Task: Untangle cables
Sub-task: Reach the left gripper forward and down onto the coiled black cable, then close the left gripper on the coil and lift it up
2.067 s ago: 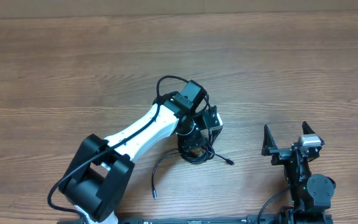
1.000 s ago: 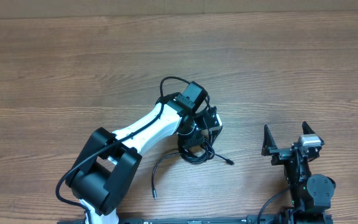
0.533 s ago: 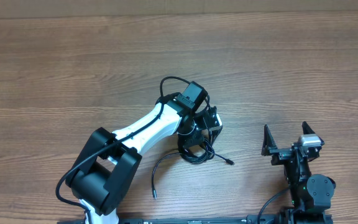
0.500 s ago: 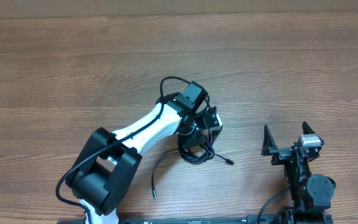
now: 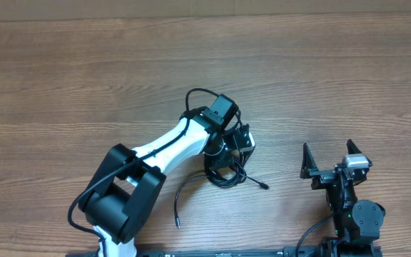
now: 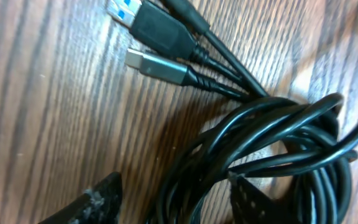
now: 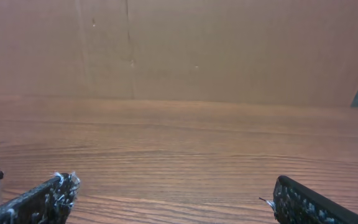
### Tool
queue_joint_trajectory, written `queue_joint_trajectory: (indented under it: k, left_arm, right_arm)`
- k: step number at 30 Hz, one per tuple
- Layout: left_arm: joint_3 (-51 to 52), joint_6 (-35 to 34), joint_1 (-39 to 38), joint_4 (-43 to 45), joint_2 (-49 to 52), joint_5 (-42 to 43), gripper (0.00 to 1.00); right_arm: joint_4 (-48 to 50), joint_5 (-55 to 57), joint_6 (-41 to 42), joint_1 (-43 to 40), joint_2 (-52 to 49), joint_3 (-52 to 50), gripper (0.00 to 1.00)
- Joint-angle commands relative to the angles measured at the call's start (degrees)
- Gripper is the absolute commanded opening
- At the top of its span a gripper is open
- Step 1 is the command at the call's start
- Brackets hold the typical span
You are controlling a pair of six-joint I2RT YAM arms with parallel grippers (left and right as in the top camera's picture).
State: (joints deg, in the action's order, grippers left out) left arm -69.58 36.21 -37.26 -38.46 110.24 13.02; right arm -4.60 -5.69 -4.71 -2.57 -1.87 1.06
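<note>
A brown wood-grain table [image 5: 63,86] is seen. The white-and-black left arm [image 5: 166,146] is stretched over its middle, with the wrist turned down. The right gripper [image 5: 328,160] is parked near the front edge, well apart from the work, its jaws spread wide. The cables [image 6: 272,143], thin, glossy and black, are coiled in a knotted bundle under the left gripper [image 6: 173,200], whose jaws are held apart astride several strands, not clamped. Two plugs [image 6: 157,65], one black and one grey metal, are laid just beyond the bundle.

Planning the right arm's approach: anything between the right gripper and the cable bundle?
Overhead view: bare table, except one loose plug end trailing from the cable bundle toward the right gripper.
</note>
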Motion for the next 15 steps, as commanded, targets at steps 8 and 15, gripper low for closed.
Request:
queue_joint_trajectory:
  k: [8,15]
  left_arm:
    - [0.11,1.07,0.26,1.14,1.86,0.13,0.04]
    - [-0.74,-5.27,0.26,0.9,1.53,0.11,0.04]
  right_arm:
    - [0.2,0.28,0.2,0.26,0.52,-0.61,1.0]
    - [0.2,0.31,0.2,0.26,0.52,-0.61,1.0]
